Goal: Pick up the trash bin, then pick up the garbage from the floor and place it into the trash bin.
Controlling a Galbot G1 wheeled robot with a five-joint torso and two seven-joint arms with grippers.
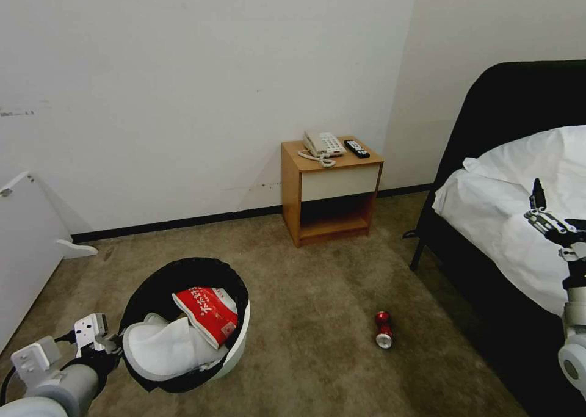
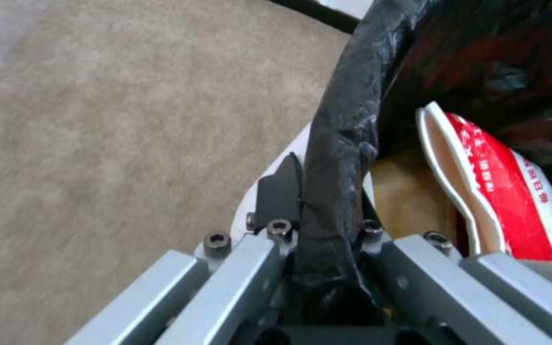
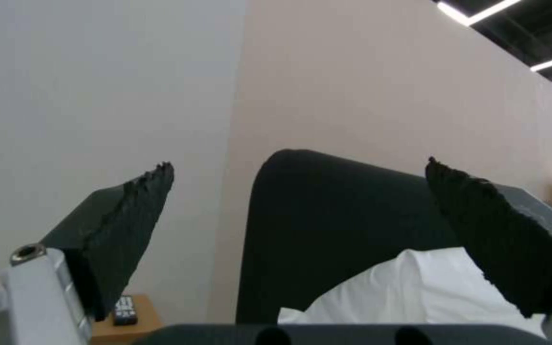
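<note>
Bin [image 2: 270, 165] rim clamped between left fingers [image 2: 281, 189] | right fingers [image 3: 129, 225] spread, empty

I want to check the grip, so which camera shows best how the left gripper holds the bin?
The left wrist view: the left gripper is shut on the bin at its bag-covered rim. The head view shows the grip small, at the bin's left edge. The right wrist view faces the bed.

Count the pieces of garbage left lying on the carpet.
1: a red can on its side on the carpet between the trash bin and the bed. More may lie outside the views.
</note>
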